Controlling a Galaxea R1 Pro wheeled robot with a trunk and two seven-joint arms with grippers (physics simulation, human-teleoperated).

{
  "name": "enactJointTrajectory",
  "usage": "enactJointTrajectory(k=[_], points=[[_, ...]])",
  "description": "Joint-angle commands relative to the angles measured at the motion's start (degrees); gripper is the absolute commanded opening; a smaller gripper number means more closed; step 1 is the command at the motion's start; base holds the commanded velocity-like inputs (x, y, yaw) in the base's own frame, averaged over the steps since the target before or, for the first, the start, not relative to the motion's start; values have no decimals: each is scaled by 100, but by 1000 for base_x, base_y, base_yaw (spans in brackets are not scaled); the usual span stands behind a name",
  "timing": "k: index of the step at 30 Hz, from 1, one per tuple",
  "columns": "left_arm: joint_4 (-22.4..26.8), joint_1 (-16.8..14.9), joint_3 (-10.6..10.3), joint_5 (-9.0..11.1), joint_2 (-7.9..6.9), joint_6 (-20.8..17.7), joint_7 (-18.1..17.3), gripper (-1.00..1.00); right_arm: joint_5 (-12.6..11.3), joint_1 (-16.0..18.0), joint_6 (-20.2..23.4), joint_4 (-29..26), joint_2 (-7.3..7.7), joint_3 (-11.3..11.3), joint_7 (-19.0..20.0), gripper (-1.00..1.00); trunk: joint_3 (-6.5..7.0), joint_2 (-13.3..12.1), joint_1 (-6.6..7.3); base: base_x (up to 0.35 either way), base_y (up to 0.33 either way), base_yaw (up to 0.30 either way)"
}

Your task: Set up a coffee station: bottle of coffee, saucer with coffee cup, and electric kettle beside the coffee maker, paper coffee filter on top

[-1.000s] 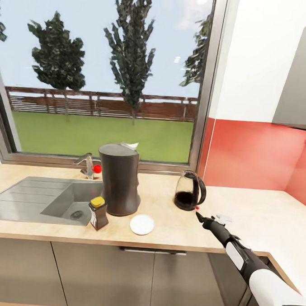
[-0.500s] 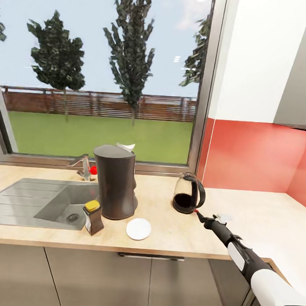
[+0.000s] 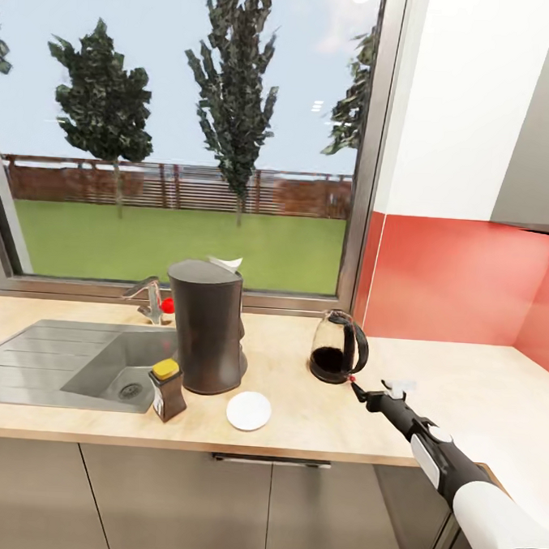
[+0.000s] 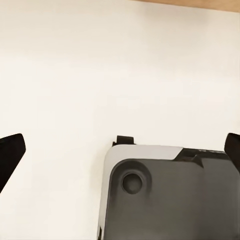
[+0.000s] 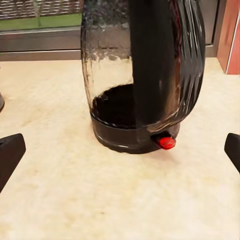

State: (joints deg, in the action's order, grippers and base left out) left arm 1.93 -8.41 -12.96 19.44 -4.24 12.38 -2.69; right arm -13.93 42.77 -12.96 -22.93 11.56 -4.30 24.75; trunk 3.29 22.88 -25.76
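The right pincer point(image 3: 357, 389) has crept nearer the kettle point(image 3: 338, 346), fingers spread wide just short of its handle, so a grasp looks imminent. The kettle stands on the tabletop point(image 3: 463, 383), well apart from the coffee maker point(image 3: 206, 326). The left pincer point(image 4: 120, 155) is spread too.

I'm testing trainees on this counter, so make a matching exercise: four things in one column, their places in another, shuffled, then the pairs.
Things:
1. kettle
2. saucer
3. coffee jar
4. coffee maker

Places:
A. at the sink's front corner
B. near the counter's front edge, in front of the tallest appliance
C. just ahead of the open right gripper
D. between tap and glass jug

Pairs: 1-C, 2-B, 3-A, 4-D
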Motion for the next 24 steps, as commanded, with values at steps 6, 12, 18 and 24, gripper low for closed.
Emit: enactJointTrajectory(k=[6,12,18,24], points=[[-8,7,-40,60,2,21,-29,100,-49,3,-23,8,13,-45,2,100,-2,4,-2,16,0,0],[-8,89,-40,60,3,24,-25,100,-49,3,-23,8,20,-45,2,100,-2,4,-2,66,-39,0],[-8,121,-40,60,1,27,-21,100,-49,3,-23,8,21,-45,4,100,-2,4,-2,133,-97,0],[-4,174,-40,64,-5,35,-21,100,-49,3,-23,8,22,-45,2,100,-2,4,-2,16,-12,0]])
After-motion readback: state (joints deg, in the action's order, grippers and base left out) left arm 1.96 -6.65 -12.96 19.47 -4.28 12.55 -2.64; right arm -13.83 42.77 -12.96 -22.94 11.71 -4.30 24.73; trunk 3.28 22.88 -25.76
